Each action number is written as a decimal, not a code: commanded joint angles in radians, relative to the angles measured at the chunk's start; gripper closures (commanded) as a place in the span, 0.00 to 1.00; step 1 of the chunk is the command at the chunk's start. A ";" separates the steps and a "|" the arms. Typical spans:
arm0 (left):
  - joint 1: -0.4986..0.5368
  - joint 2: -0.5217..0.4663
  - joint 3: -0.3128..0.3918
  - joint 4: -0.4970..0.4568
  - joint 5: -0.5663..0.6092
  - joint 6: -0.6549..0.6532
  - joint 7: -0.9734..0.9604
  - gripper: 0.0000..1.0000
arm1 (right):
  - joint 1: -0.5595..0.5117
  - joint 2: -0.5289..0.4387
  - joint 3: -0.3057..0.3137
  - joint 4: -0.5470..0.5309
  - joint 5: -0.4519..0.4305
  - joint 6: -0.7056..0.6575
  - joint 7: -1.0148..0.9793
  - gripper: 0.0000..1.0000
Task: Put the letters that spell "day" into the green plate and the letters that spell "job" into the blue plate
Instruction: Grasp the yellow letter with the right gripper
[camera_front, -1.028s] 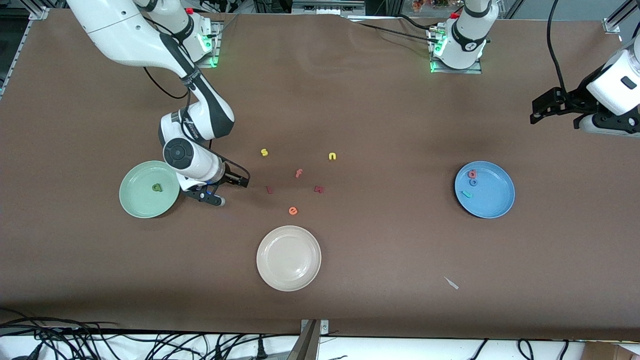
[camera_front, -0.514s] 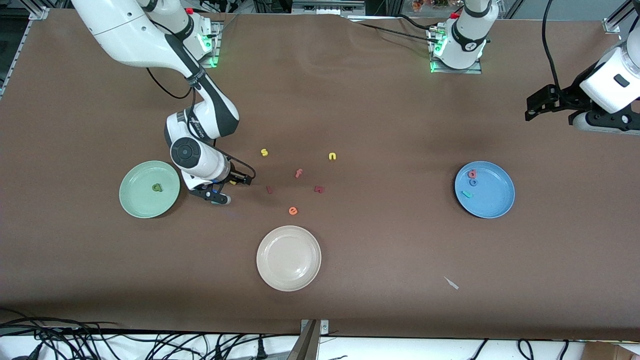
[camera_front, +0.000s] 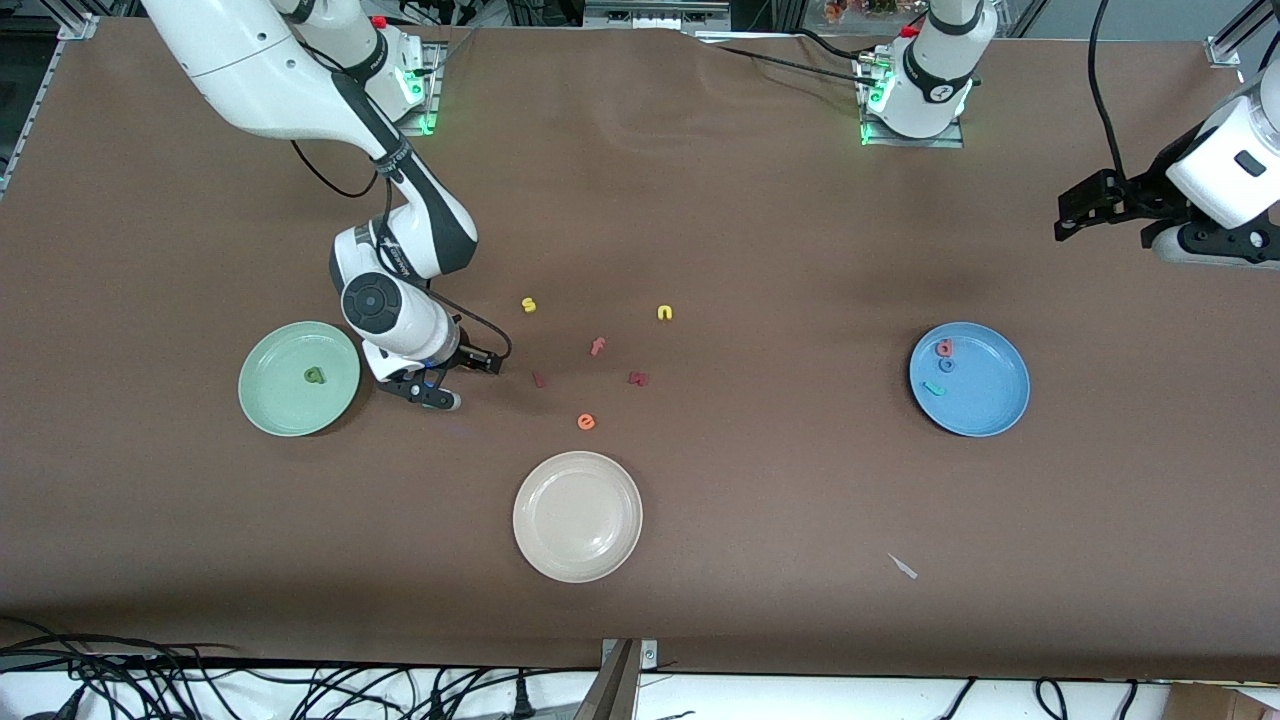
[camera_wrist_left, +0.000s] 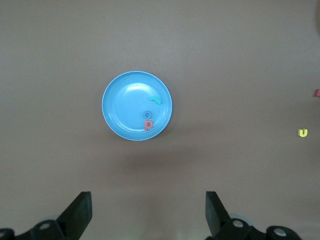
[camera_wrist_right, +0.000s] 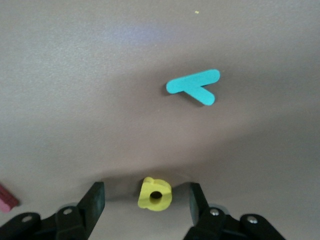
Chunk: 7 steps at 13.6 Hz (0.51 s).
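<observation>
Right gripper (camera_wrist_right: 145, 202) narrowed — fingers straddle yellow foam a (camera_wrist_right: 155, 194), not clamped; left gripper (camera_wrist_left: 147, 212) wide.

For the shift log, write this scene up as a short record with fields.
green plate: holds only the olive d
blue plate: holds teal j, blue o, red-orange b
yellow a: on the table, not gripped
teal y: on the table, near the yellow a
right claw: open, low, straddling the yellow a
left claw: open, waiting over the left arm's end of the table
</observation>
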 joint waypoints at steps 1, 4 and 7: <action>0.003 0.015 0.001 0.035 -0.026 -0.026 0.002 0.00 | -0.003 -0.005 0.000 -0.012 -0.019 0.016 -0.008 0.30; 0.001 0.015 0.001 0.035 -0.026 -0.026 0.002 0.00 | -0.003 -0.006 0.000 -0.012 -0.019 0.016 -0.013 0.37; 0.006 0.016 0.001 0.035 -0.026 -0.026 0.005 0.00 | -0.003 -0.006 0.000 -0.018 -0.019 0.022 -0.013 0.44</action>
